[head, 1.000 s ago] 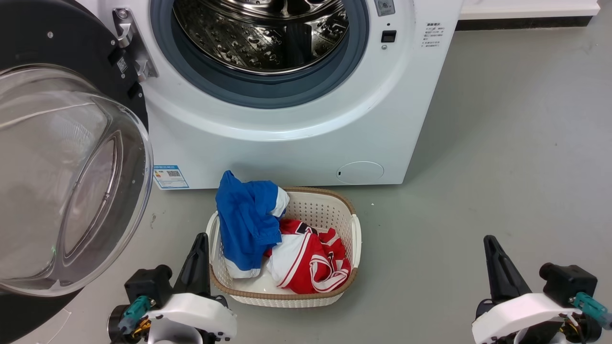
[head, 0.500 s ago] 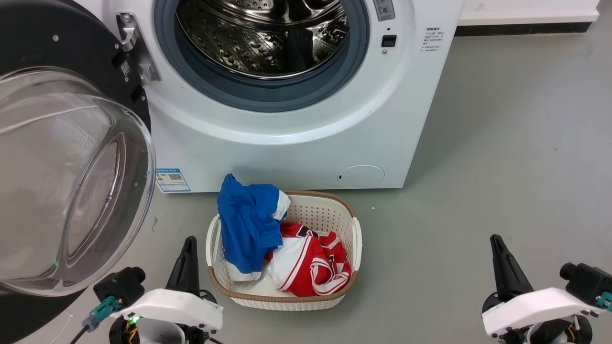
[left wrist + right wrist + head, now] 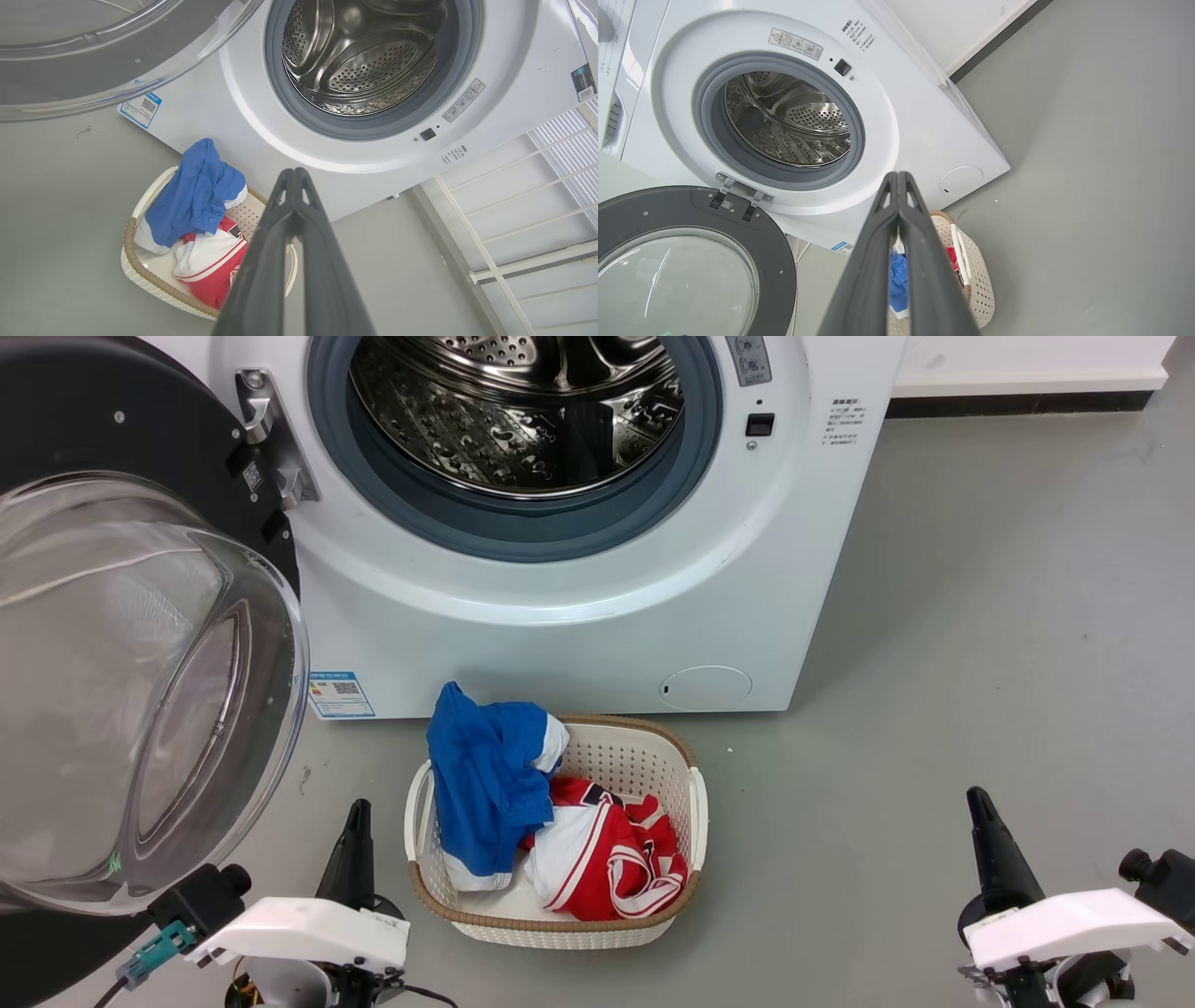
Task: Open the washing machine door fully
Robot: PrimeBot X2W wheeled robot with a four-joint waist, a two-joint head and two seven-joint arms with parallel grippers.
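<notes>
Landmark: a white front-loading washing machine (image 3: 579, 625) is taken as the reference for every place below
Door: the large round glossy black washing machine door (image 3: 131, 681), with its clear bulging glass window, is seen swung out to the left of the machine on a metal hinge (image 3: 271, 439) at the left edge of the opening; its inner face is turned outward, so a wide swing is judged reached, though whether the hinge stop is met cannot be told
Opening: the perforated steel drum (image 3: 523, 411) and the grey rubber ring (image 3: 523, 537) are laid bare in the machine's front, with nothing of the door across them
Basket: a white perforated plastic laundry basket (image 3: 695, 803) with a brown rim is set on the grey floor (image 3: 980, 616) just in front of the machine, below the opening; a blue garment (image 3: 485, 775) is draped over its left rim and a red and white garment (image 3: 607, 859) lies inside, a placing judged to serve loading
Left claw: the left claw (image 3: 355, 821) is held low in front of the machine, just beside the basket; its dark fingers are pressed together with nothing between them, and no contact with the door is seen
Right claw: the right claw (image 3: 982, 812) is held low off the machine's right front corner, well apart from the door, fingers likewise pressed together and empty
Stage: the task is judged done or nearly so, both arms being held clear of the door's arc
</notes>
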